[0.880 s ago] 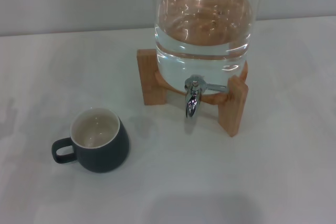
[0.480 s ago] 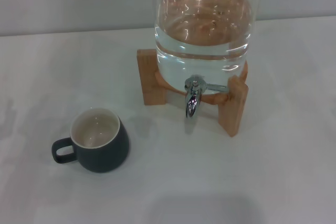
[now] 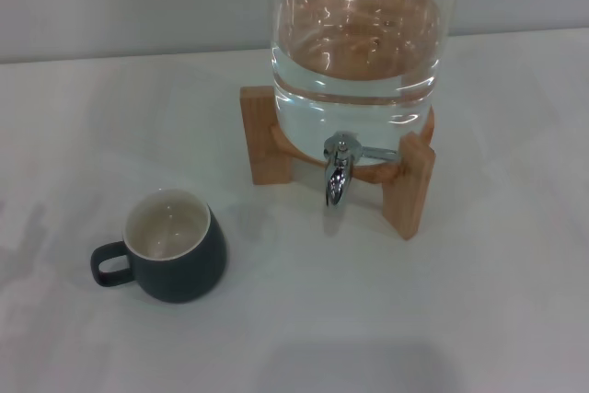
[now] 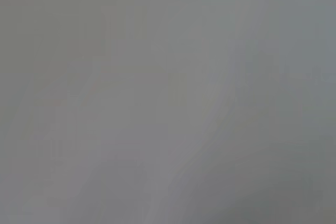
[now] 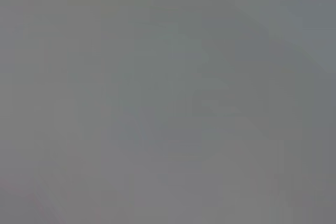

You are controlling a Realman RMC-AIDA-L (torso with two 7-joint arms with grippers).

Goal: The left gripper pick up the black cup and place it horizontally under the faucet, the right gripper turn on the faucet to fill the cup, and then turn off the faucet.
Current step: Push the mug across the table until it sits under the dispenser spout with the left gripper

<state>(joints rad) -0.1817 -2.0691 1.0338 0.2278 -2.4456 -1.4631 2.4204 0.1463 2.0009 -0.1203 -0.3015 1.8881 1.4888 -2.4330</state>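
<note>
Head view is bright w/ soft, even light. Glass jar point(image 3: 357, 43) has small white shiny spots. Black cup point(image 3: 175, 246) drops a faint shadow on the white table point(image 3: 479, 301). Both wrist views are just blurry grey, nothing clear; no fingers seen.

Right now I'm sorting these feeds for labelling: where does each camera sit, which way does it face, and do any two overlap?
Head view: on the robot's head, looking forward and down at the white table, the black cup, and the glass water dispenser with its faucet; no arm shows.
Left wrist view: on the left arm; only featureless grey, no fingers.
Right wrist view: on the right arm; likewise plain grey.
Shared: nothing identifiable between any two views.
</note>
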